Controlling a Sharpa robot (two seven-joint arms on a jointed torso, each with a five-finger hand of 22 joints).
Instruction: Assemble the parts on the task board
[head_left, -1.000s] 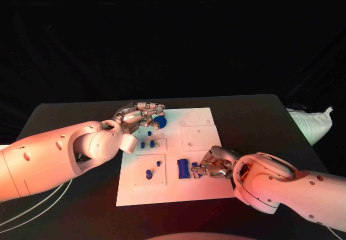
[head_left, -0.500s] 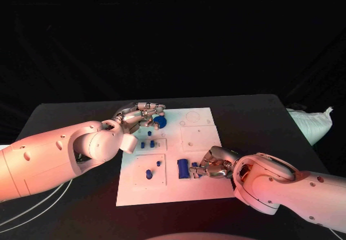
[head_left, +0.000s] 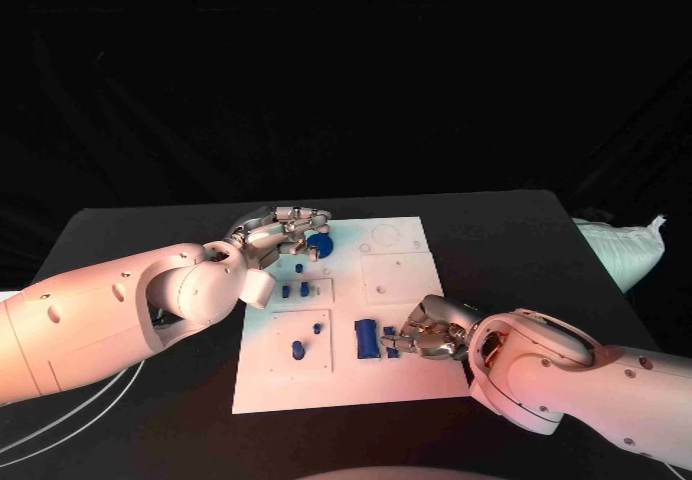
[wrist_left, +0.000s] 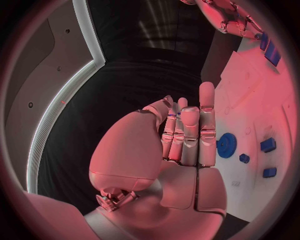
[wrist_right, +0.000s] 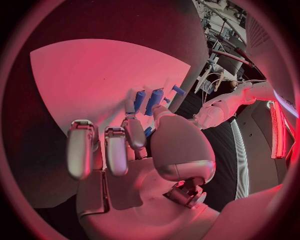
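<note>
Right hand (head_left: 421, 332) hovers over a small blue part (head_left: 391, 337) low-centre on the task board (head_left: 407, 265) — a misaligned press could jam it; left hand (head_left: 283, 232), fingers curled, grip indeterminate — may knock the blue gear (head_left: 320, 242).

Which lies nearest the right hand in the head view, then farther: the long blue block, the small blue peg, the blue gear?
1. Long blue block, just beside the right hand.
2. Small blue peg, board's near-left square.
3. Blue gear, far end, by the left hand.
</note>
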